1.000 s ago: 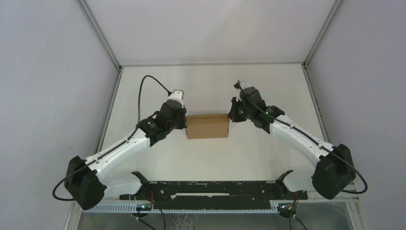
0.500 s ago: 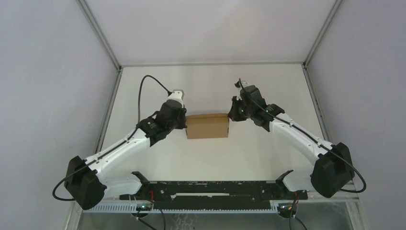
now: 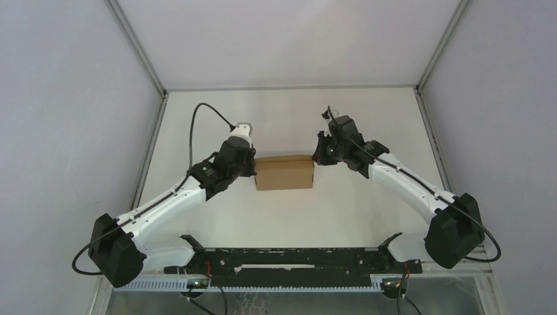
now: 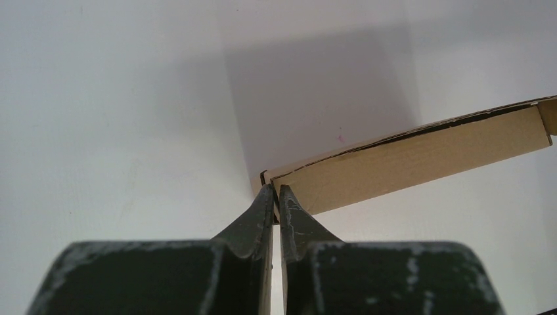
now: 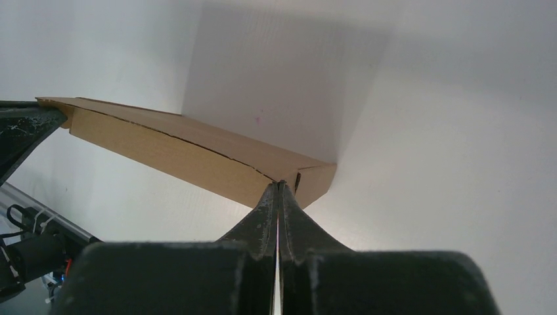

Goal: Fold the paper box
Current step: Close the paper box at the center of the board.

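Observation:
The paper box (image 3: 284,173) is a flat brown cardboard mailer held up closed between my grippers over the middle of the table. My left gripper (image 3: 253,170) sits at its left end. In the left wrist view the left gripper (image 4: 276,190) has its tips pinched on a thin cardboard edge at the corner of the paper box (image 4: 420,157). My right gripper (image 3: 316,157) is at the right end. In the right wrist view the right gripper (image 5: 278,186) is shut, its tips together and touching the corner of the paper box (image 5: 171,147), with nothing seen between them.
The white table (image 3: 341,216) is enclosed by pale walls with metal frame posts (image 3: 148,65) on the left and right. A black rail (image 3: 289,259) runs along the near edge between the arm bases.
The right arm's elbow shifted very slightly to the left. Box and both grippers stay where they were.

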`<state>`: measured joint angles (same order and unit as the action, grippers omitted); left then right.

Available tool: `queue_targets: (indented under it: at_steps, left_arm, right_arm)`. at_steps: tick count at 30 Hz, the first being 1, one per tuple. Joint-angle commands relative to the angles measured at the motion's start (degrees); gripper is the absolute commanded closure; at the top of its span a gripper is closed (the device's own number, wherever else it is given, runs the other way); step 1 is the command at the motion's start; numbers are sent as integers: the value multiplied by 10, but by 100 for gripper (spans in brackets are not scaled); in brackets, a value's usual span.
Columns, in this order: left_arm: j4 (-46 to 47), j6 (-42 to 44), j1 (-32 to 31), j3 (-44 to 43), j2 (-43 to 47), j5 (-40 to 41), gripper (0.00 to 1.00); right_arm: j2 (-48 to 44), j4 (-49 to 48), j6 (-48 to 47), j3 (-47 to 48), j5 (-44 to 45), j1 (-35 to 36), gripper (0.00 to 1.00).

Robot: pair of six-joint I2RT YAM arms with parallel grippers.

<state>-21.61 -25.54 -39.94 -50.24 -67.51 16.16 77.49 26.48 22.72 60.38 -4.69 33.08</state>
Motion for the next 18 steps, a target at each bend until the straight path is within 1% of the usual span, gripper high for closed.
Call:
queue_targets:
  at_steps: [1,18]
  left_arm:
    - [39,-17,-9,12,-7,-60,92]
    - [59,-26,-10,31,-4,-59,92]
  right_arm:
    - [11,-3,26,12,-56,17,100]
    - [27,12,24,12,-28,42,100]
